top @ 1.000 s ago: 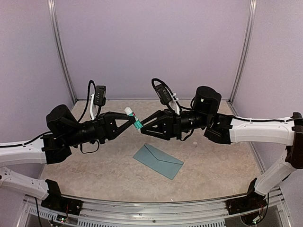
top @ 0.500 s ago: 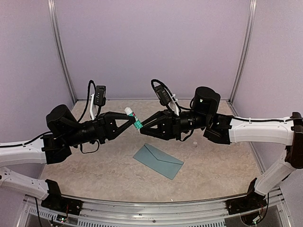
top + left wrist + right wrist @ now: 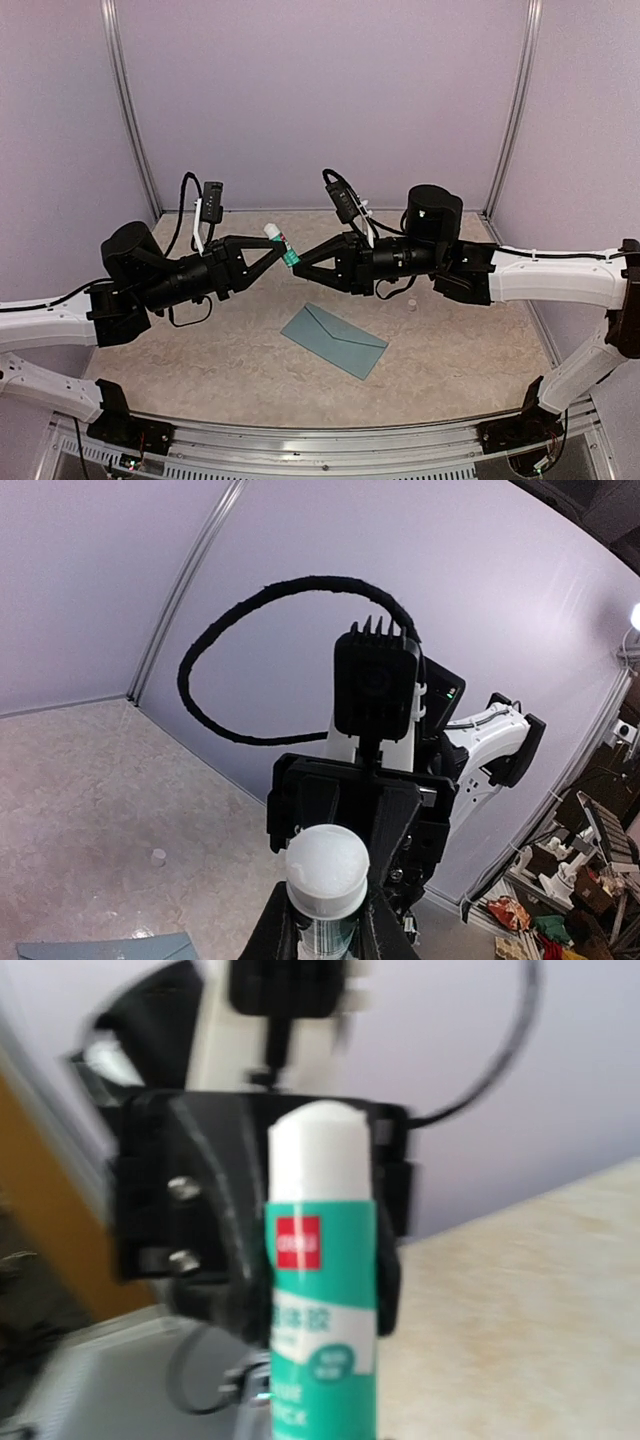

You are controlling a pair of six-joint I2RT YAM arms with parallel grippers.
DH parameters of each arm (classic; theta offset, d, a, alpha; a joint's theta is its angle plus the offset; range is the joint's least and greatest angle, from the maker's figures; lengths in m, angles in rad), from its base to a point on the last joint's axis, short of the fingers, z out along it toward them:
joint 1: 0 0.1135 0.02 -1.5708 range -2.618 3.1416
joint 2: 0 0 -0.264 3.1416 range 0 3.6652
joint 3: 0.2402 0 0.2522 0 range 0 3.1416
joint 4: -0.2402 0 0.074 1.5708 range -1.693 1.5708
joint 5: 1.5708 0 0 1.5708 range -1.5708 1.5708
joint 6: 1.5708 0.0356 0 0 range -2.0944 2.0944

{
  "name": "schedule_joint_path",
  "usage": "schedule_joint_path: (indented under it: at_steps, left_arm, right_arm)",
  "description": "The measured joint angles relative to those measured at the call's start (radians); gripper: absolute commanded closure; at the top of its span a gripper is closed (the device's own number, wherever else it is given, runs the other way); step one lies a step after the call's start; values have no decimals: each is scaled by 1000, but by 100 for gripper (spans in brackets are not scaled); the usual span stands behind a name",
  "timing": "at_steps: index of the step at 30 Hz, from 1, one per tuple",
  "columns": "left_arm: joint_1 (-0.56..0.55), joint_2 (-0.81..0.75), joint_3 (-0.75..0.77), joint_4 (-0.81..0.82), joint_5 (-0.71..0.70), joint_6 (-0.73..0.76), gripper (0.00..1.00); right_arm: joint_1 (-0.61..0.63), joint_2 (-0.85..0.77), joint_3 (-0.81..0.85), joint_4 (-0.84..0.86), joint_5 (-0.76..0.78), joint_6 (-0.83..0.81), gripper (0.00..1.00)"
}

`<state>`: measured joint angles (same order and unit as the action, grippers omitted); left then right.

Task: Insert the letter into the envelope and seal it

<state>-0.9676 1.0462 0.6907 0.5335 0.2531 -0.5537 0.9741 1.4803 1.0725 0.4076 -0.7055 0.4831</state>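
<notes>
A green-and-white glue stick [image 3: 281, 246] is held in the air between both grippers, above the table's middle. My left gripper [image 3: 274, 243] is shut on its upper part; the stick's white top [image 3: 327, 866] shows between my fingers [image 3: 283, 928]. My right gripper [image 3: 296, 262] is shut on the stick's green lower end; the stick [image 3: 322, 1310] fills the right wrist view, with the left gripper behind it. The teal-blue envelope [image 3: 333, 340] lies flat on the table below, flap side up; its corner shows in the left wrist view [image 3: 110, 948]. No letter is visible.
A small white cap [image 3: 409, 305] lies on the table right of the envelope and shows in the left wrist view [image 3: 158, 857]. Lilac walls close the back and sides. The metal front rail [image 3: 320, 445] runs along the near edge.
Both grippers and the glue stick have shifted slightly sideways; the envelope and the cap have not moved.
</notes>
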Motion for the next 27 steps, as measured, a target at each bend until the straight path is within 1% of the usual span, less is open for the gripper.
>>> schedule_joint_path:
  at_steps: [3, 6, 10, 14, 17, 20, 22, 23, 24, 26, 27]
  left_arm:
    - [0, 0, 0, -27, -64, 0, 100]
    - [4, 0, 3, -34, -125, -3, 100]
    - [13, 0, 6, -35, -203, -6, 100]
    - [5, 7, 6, -50, -208, -26, 100]
    - [1, 18, 6, -54, -206, -29, 100]
    - [2, 21, 6, -55, -204, -32, 88]
    - [6, 19, 5, -55, -199, -35, 76]
    - [8, 16, 4, -55, -196, -37, 68]
    - [12, 8, 1, -55, -191, -40, 63]
    - [23, -13, -10, -55, -182, -47, 50]
    - [28, -22, -13, -54, -177, -46, 44]
  right_arm:
    - [28, -6, 30, -97, 134, -72, 92]
    - [76, -4, 96, -225, 335, -146, 93]
    - [146, 35, 197, -344, 617, -208, 93]
    - [185, 118, 298, -417, 896, -247, 94]
    - [199, 171, 335, -452, 1043, -259, 94]
    - [208, 181, 332, -474, 1101, -257, 93]
    - [205, 167, 316, -466, 1098, -251, 93]
    - [198, 154, 300, -457, 1080, -246, 93]
    - [190, 134, 273, -439, 1038, -241, 93]
    - [161, 87, 214, -400, 934, -226, 92]
    - [136, 60, 177, -365, 846, -216, 92]
